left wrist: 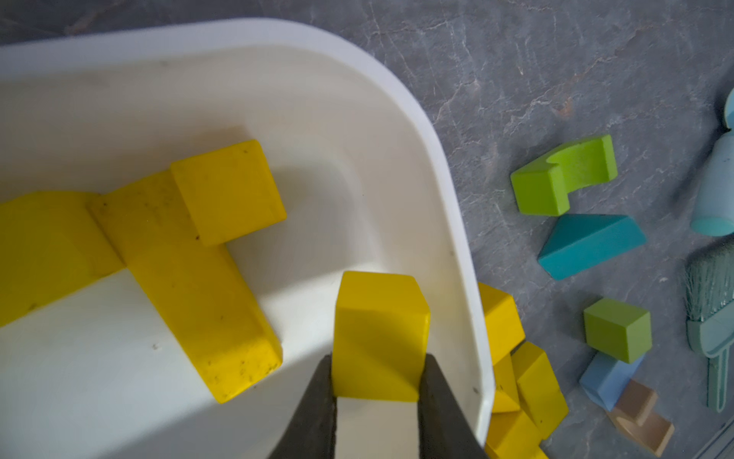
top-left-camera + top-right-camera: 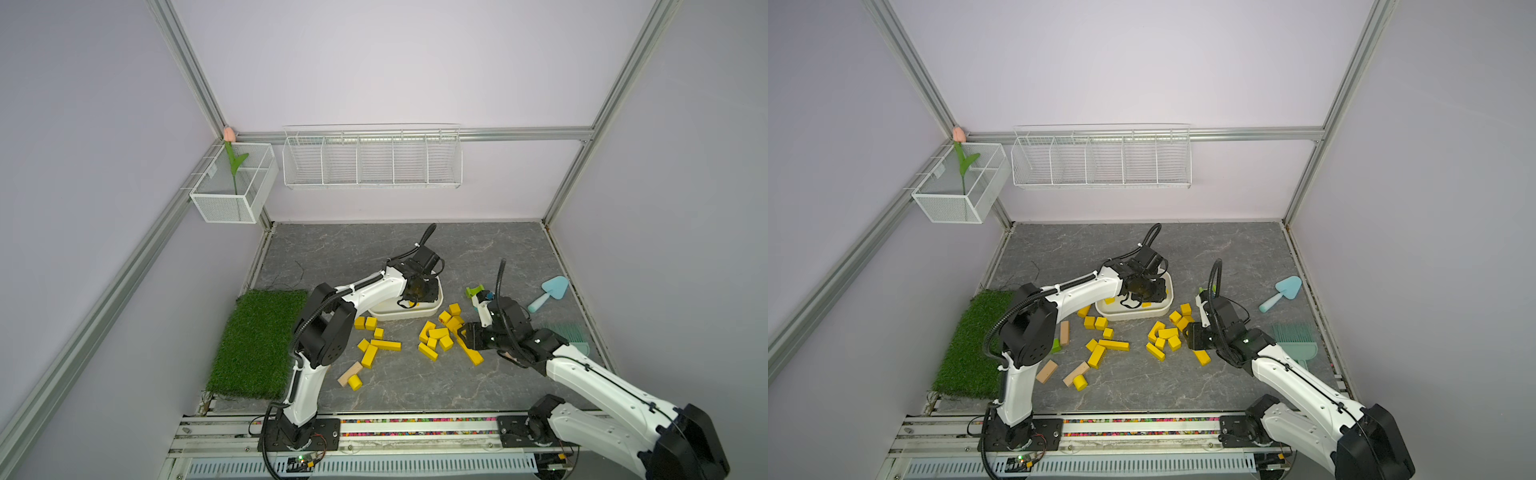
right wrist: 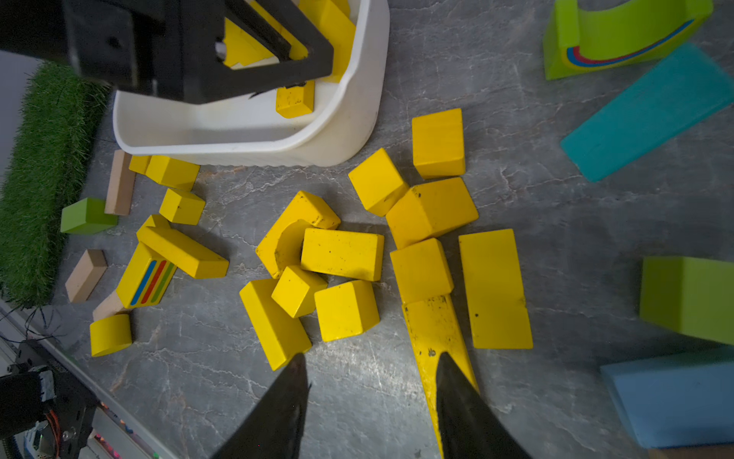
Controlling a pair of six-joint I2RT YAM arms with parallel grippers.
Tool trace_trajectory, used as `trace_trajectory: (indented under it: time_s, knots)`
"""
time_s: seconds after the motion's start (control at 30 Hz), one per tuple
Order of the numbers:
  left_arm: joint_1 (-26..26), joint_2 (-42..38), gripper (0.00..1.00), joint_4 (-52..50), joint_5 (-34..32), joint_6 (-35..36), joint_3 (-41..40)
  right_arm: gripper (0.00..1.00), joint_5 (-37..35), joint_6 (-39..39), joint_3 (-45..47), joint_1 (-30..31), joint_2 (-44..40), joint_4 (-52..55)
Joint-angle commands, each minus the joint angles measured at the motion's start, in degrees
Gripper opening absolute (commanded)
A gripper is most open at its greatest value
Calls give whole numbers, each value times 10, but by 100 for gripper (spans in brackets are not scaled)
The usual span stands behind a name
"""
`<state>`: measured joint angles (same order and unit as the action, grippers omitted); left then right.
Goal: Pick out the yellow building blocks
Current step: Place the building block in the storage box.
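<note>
Yellow building blocks (image 3: 341, 254) strew the desk (image 2: 374, 249). The left pincer (image 1: 377, 357) holds a yellow block (image 1: 379, 318) over the white tub (image 1: 437, 159), release due. The right pincer (image 3: 369, 355), spread, hovers at the tub's four o'clock.

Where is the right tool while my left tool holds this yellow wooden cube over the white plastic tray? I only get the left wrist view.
Observer: The right tool is open, one fingertip overlapping a long yellow wooden bar.
Operator: Any yellow pieces I can't see?
Observer: Yes, more yellow wooden blocks lie beside the white plastic tray, toward the green artificial grass mat.
Operator: Anything non-yellow there?
Observer: A plain tan wooden block lies beside a rounded yellow block.
</note>
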<state>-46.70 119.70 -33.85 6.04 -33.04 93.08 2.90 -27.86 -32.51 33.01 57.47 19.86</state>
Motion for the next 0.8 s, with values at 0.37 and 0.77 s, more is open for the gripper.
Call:
trace_trajectory:
  time_s: [0.37,0.77]
  knots:
    - [-5,65,21,-32,-9,-7,89,54,32,5,13,-18,4,-21]
    - [-5,78,25,-81,-73,-23,107,54,47,6,20,-28,-3,-25]
